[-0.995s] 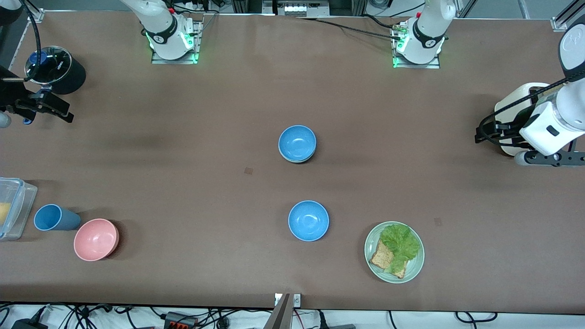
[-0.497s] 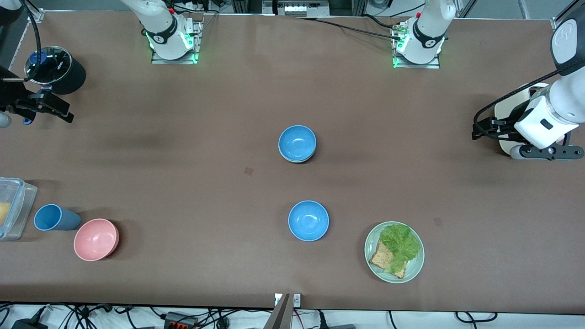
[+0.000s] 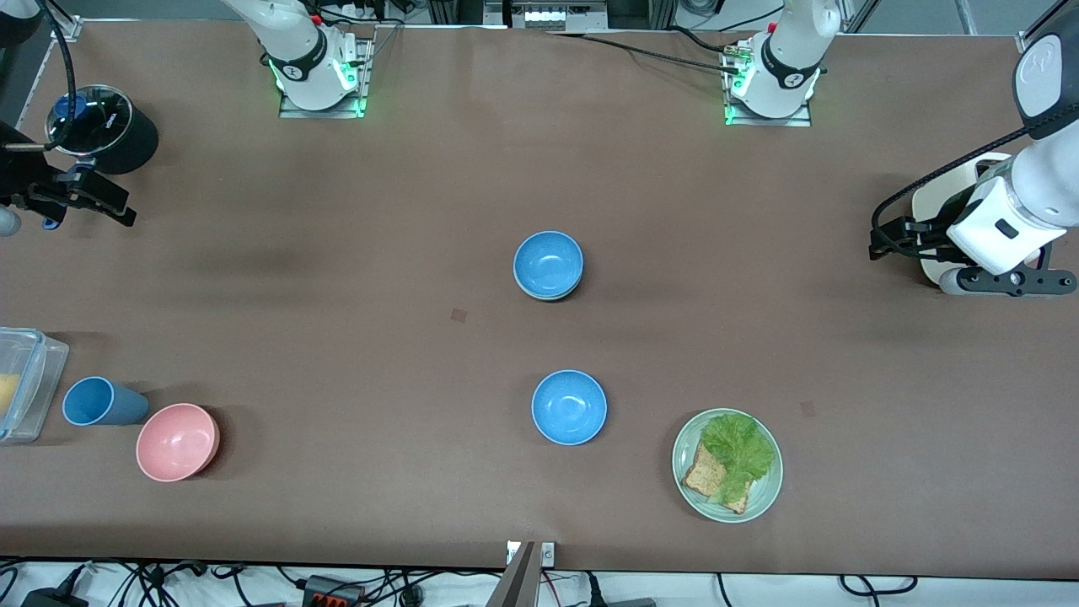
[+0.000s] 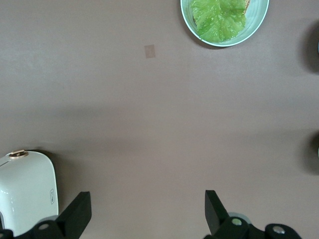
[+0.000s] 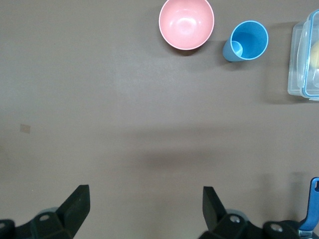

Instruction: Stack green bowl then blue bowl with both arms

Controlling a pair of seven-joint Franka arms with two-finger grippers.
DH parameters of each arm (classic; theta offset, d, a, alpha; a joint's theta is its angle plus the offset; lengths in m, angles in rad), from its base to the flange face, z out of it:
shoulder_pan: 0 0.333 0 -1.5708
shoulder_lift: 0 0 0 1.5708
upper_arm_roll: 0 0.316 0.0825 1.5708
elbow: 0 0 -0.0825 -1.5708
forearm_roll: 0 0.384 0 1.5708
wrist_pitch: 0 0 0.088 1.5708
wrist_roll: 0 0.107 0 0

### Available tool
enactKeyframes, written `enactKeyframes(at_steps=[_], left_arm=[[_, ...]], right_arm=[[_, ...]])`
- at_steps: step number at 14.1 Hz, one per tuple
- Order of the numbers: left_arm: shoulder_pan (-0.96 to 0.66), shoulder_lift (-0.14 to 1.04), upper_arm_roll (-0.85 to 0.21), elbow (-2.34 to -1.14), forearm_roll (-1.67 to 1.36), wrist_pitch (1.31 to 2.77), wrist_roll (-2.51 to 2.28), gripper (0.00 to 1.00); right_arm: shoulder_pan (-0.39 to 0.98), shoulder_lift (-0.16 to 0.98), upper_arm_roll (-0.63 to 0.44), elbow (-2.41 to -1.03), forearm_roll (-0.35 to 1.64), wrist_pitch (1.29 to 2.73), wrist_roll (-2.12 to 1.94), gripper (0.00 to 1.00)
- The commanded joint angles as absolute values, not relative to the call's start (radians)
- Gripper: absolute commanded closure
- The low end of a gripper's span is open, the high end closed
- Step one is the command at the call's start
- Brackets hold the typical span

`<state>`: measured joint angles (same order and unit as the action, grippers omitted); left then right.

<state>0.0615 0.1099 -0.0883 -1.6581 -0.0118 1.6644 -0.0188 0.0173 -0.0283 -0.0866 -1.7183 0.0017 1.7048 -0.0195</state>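
Observation:
Mid-table, a blue bowl (image 3: 548, 263) sits nested in the green bowl (image 3: 550, 297), of which only a thin pale rim shows below it. A second blue bowl (image 3: 569, 407) stands alone, nearer the front camera. My left gripper (image 3: 893, 240) (image 4: 147, 199) hangs open and holds nothing, over the table at the left arm's end, beside a white toaster. My right gripper (image 3: 97, 202) (image 5: 144, 194) is open too, with nothing in it, over the table at the right arm's end. Both grippers are well away from the bowls.
A pale green plate (image 3: 679, 459) (image 4: 259, 20) with lettuce and toast lies beside the lone blue bowl. At the right arm's end are a pink bowl (image 3: 177, 441) (image 5: 186, 23), a blue cup (image 3: 99, 401) (image 5: 246, 41), a clear box (image 3: 25, 379) (image 5: 304, 55) and a black pot (image 3: 105, 126). The toaster (image 3: 931, 198) (image 4: 27, 189) is under the left arm.
The left arm's hand has drawn back a little toward its base over the toaster, then stopped. The right arm and the bowls have not moved.

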Motion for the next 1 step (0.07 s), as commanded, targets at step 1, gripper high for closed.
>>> enactKeyframes(at_steps=[1], left_arm=[[0.071, 0.092, -0.092, -1.675, 0.005, 1.675, -0.006, 0.0]], right_arm=[[0.018, -0.055, -0.083, -1.746, -0.014, 1.712, -0.031, 0.0]])
